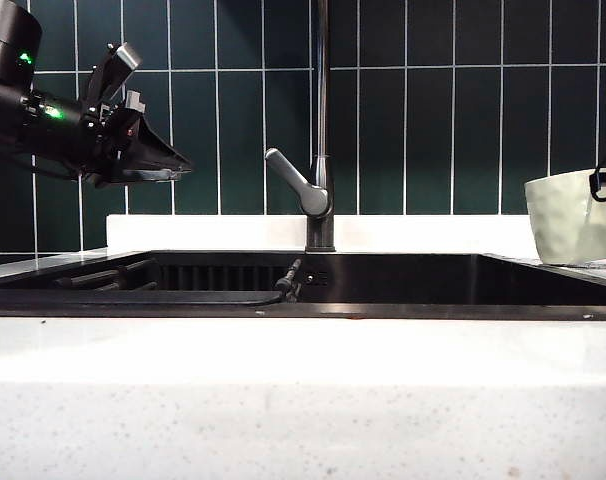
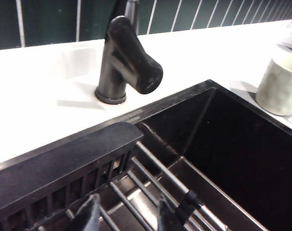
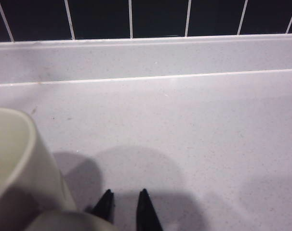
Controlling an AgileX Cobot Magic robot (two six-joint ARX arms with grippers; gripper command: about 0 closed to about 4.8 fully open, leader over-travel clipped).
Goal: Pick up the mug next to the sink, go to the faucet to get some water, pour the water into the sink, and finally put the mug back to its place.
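Dimpled cream-green mug [image 1: 573, 228] w/ right gripper [image 3: 124, 202], left gripper [image 2: 126, 216] open

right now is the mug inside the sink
No, the mug stands on the white counter beside the sink, outside its rim.

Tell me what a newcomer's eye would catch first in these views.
Probably the tall faucet with its grey lever, rising mid-frame against dark green tiles behind the black sink. Next, the pale mug on the counter at the sink's right edge, with the right claw nearly closed beside it. The left claw hangs open above the sink's left end.
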